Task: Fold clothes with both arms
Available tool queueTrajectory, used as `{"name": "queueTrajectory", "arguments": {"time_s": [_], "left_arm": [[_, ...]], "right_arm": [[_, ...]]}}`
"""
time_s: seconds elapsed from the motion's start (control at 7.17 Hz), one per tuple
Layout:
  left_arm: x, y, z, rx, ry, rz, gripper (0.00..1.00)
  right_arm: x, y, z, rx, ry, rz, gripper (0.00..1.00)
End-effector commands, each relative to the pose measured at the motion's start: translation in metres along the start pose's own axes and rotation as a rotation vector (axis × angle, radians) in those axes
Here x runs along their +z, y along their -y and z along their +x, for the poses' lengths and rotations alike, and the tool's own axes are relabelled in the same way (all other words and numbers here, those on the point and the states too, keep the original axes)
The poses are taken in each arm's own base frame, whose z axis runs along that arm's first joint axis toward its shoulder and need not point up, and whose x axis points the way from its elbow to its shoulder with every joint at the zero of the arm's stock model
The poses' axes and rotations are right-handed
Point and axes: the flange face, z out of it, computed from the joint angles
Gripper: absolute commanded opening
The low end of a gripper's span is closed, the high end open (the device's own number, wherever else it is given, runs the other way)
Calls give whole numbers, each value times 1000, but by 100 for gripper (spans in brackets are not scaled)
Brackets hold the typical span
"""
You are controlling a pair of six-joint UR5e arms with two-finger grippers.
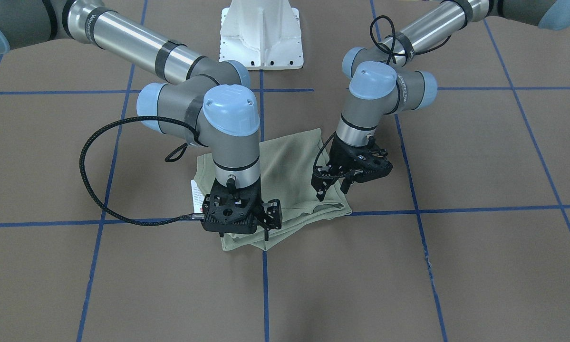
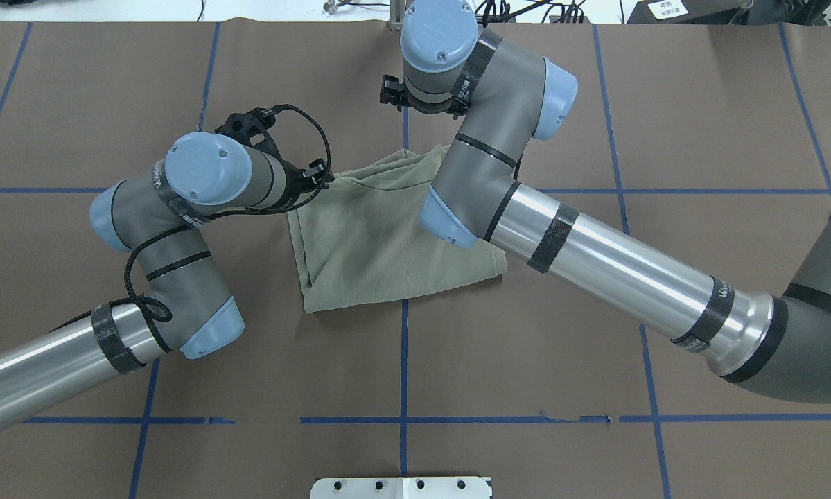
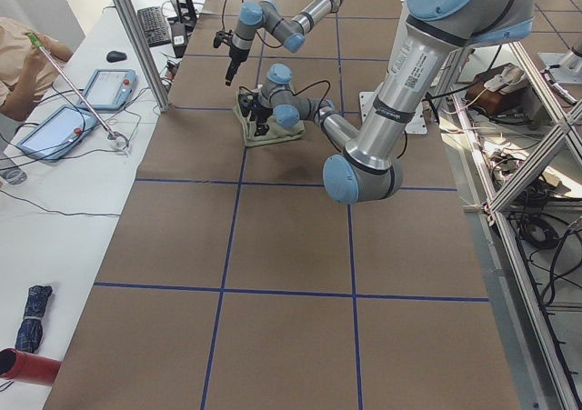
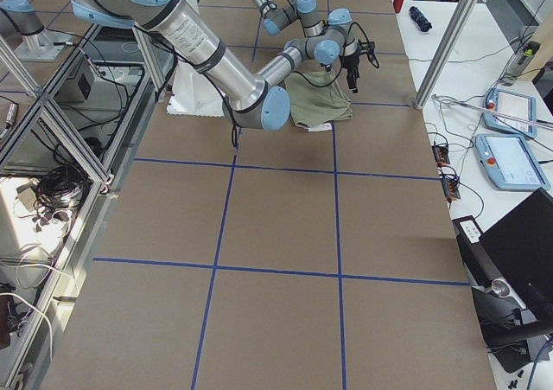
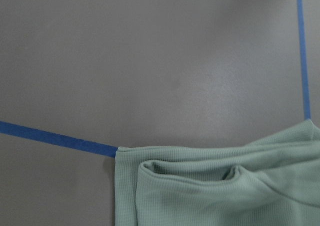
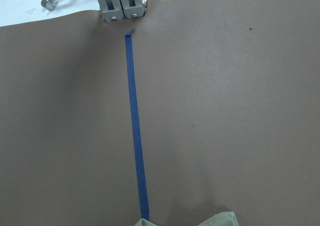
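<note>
The sage-green shirt (image 1: 289,175) lies folded into a compact bundle at the table's centre, and it also shows in the overhead view (image 2: 380,235). Its white hang tag (image 1: 197,194) sticks out at one edge. My left gripper (image 1: 332,194) is open and empty, fingers pointing down just above the shirt's corner. My right gripper (image 1: 244,236) is open and empty, hovering over the shirt's opposite front corner. The left wrist view shows the shirt's folded edge (image 5: 215,186) with no fingers in sight. The right wrist view shows only a tip of the shirt (image 6: 220,220).
The white pedestal base (image 1: 261,38) stands behind the shirt. Blue tape lines (image 1: 265,285) grid the brown table. A side desk with tablets (image 3: 109,87) and a seated person (image 3: 18,55) lies beyond the table's far edge.
</note>
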Motion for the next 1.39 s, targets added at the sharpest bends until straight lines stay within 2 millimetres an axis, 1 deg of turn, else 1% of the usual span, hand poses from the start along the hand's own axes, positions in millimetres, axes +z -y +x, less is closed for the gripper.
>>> {"name": "queueTrajectory", "arguments": {"time_s": [0.0, 0.14, 0.28, 0.42, 0.56, 0.7, 0.84, 0.98, 1.12, 1.25], "left_arm": [[4, -2, 1, -15, 4, -3, 73], [7, -5, 5, -17, 6, -7, 73], [11, -4, 10, -23, 7, -4, 73], [12, -4, 10, -21, -25, -5, 71], [27, -1, 2, -20, -37, -1, 69], [29, 0, 1, -18, -45, 1, 67], [29, -1, 2, -17, -47, 0, 59], [27, 0, 3, -13, -51, 1, 18], [28, 0, -1, -7, -47, 1, 0], [28, 3, -4, -8, -42, 6, 0]], "right_arm": [[2, 0, 4, 0, -2, 2, 100], [5, -2, 7, -1, -7, 1, 100], [7, -3, 11, 0, -10, 1, 100], [7, -3, 11, 0, -10, 1, 100], [6, -4, 9, 0, -9, 2, 100], [7, -3, 11, 0, -10, 3, 100], [6, -4, 9, -2, -9, 2, 100], [6, -4, 9, -2, -9, 2, 100], [6, -4, 9, -2, -9, 2, 100], [6, -4, 9, 0, -9, 2, 100]]}}
